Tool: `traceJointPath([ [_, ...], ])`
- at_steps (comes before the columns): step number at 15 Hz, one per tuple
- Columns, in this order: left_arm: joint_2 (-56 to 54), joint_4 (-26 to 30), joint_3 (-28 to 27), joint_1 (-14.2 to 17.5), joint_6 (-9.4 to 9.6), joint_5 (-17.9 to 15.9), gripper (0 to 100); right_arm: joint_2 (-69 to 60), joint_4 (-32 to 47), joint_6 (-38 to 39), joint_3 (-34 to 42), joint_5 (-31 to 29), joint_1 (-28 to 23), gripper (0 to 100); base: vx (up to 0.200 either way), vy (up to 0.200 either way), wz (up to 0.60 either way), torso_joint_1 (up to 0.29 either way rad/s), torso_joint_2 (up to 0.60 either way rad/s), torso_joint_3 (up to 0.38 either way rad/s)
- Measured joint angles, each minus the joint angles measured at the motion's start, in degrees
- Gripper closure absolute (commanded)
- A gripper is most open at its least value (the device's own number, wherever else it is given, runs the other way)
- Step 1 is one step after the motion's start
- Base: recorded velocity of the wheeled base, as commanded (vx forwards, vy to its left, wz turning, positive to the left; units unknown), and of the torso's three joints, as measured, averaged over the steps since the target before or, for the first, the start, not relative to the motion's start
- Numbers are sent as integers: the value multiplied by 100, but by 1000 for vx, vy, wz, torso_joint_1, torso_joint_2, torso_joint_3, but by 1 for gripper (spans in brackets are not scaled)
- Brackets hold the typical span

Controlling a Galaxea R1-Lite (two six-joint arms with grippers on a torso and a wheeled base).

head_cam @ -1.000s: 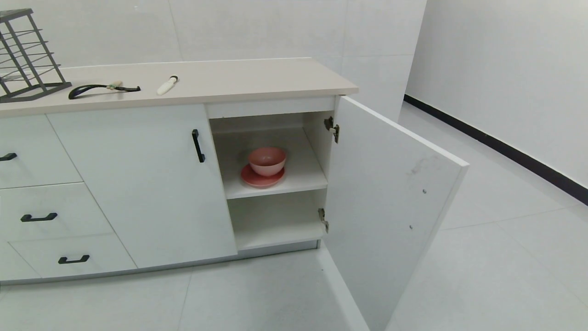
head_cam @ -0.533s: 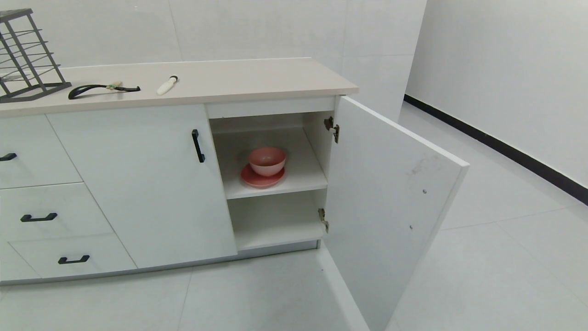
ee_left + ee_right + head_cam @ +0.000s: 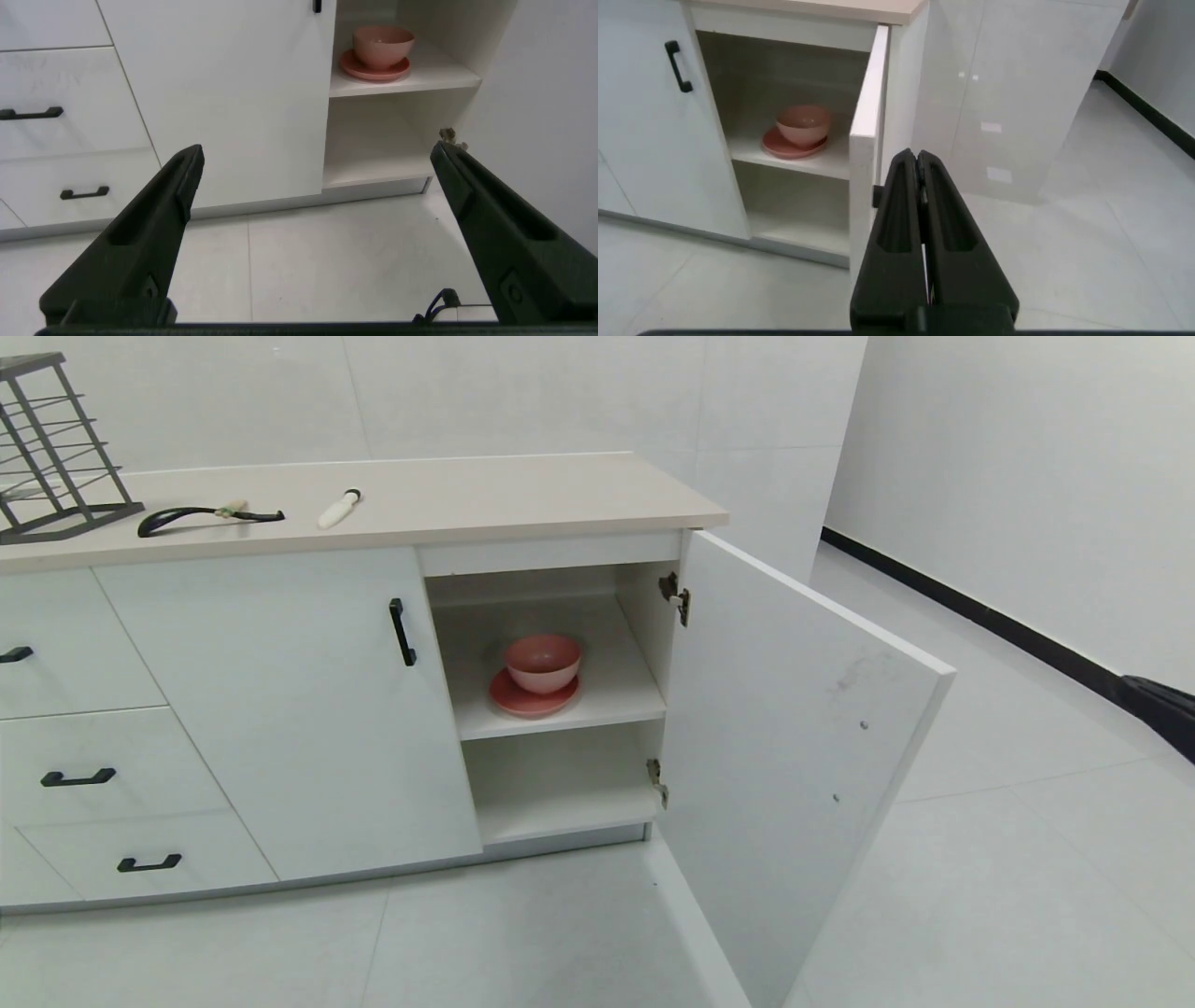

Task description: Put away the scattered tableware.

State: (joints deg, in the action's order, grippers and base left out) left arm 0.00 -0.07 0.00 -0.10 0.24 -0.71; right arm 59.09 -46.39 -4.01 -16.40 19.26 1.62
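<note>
1. Pink bowl (image 3: 542, 663) sits on its plate (image 3: 530, 702) on the cabinet's upper shelf (image 3: 616, 695), door (image 3: 794, 747) open.
2. Black utensil (image 3: 201, 515) and white-handled knife (image 3: 339, 509) lie on the worktop (image 3: 485, 495); collecting those 2 looks next.
3. Left hand (image 3: 318, 154) gapes wide, empty; right hand (image 3: 918, 159) is pressed closed, empty.

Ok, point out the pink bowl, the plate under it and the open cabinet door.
pink bowl (image 3: 542, 663), head view, on its outer wall.
plate (image 3: 527, 707), head view, on its front rim.
cabinet door (image 3: 794, 728), head view, on its inner face.

Bright even light, faint soft shadows, edges slightly bowed
</note>
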Motion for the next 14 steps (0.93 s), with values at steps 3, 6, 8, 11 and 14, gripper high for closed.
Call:
traceJointPath([
  [3,0,0,0,0,-9,5,0,825,-725,-17,15,178,0,100,0,0,0,0,0,0],
  [6,0,-4,0,0,-49,35,0,1602,-1501,-154,20,452,5,100,0,0,0,0,0,0],
  [8,0,-6,0,0,-104,61,0,2157,-2075,-217,6,512,0,100,0,0,0,0,0,0],
  [11,0,-9,0,0,-113,68,0,2968,-2960,-244,-46,550,-24,100,0,0,0,0,0,0],
  [14,0,-9,0,0,-108,71,0,3444,-3182,-245,-107,561,69,100,0,0,0,0,0,0],
])
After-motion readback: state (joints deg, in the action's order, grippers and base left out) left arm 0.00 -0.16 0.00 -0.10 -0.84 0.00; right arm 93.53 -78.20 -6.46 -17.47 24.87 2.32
